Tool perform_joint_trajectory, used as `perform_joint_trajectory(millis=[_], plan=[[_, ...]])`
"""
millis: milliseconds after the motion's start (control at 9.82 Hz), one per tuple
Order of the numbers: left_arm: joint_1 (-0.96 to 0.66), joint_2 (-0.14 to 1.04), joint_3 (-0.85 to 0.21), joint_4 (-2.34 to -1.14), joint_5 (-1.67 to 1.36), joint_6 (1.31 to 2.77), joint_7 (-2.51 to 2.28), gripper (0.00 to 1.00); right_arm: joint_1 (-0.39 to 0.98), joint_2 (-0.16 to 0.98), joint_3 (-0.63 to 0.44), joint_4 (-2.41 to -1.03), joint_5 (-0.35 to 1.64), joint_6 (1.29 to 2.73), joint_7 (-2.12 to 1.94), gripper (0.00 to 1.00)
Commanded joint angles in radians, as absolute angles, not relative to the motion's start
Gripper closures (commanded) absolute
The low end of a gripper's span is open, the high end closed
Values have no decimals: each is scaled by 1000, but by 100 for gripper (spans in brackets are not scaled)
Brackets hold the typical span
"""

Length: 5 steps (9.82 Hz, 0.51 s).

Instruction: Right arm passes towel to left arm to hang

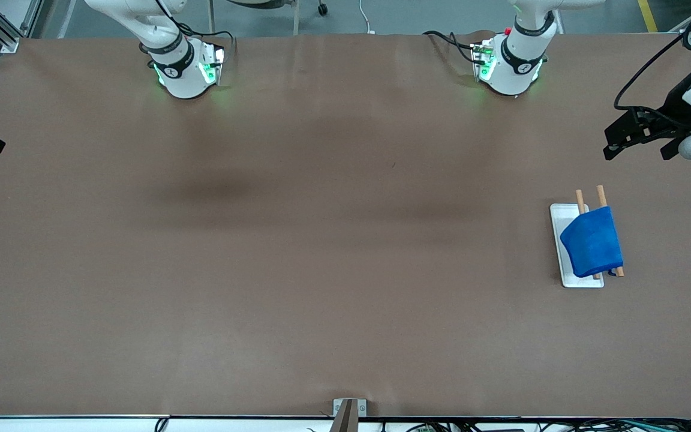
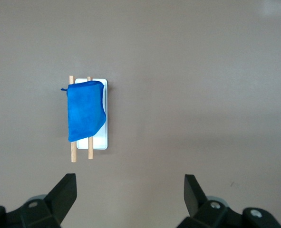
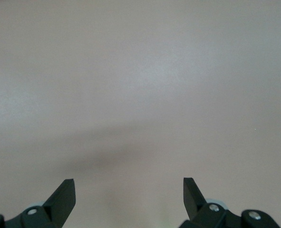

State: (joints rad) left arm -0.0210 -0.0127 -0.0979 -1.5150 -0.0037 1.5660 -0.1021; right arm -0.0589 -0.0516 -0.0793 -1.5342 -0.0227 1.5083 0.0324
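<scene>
Left gripper (image 2: 130, 190): read its fingers as spread wide and empty. It hangs over the table (image 1: 321, 270) at about 2 o'clock, taking the table centre in the front view as the dial centre and 12 o'clock as the edge where the robot bases stand. In the left wrist view, the towel and its rack lie in the open field ahead of the fingertips, well apart from them.

Right gripper (image 3: 129, 192): read its fingers as spread wide and empty as well. Its wrist view shows only bare brown table surface under it. The right arm waits.

Table: a brown surface fills the front view. The left arm (image 1: 516, 57) has its base at about 1 o'clock. The right arm (image 1: 180, 60) has its base at about 11 o'clock. Green lights glow at both bases.

Rack base (image 1: 561, 252): find this white rectangular tray between 3 and 4 o'clock, toward the left arm's end of the table. Its long side runs along the 12-to-6 line.

Towel (image 1: 592, 240): the blue cloth is draped across both rods above the tray and covers their middle part. It touches no gripper.

Rods (image 1: 579, 198): two wooden rods lie side by side along the 12-to-6 line. Their ends stick out from the towel at both the 12 o'clock and the 6 o'clock sides.

Loop (image 1: 611, 273): a small blue loop shows at the towel's 6 o'clock corner, beside a rod end.
</scene>
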Motion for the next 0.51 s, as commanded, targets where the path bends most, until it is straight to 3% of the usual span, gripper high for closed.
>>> perform_joint_trajectory(millis=[0,407], plan=[[-17,-20,-101,-1551,15,1565,-91,1,-67,-54,-75,-1532,-35,1502,37,0],[-20,-20,-84,-1546,15,1565,-83,1,-67,-54,-75,-1532,-34,1502,37,0]])
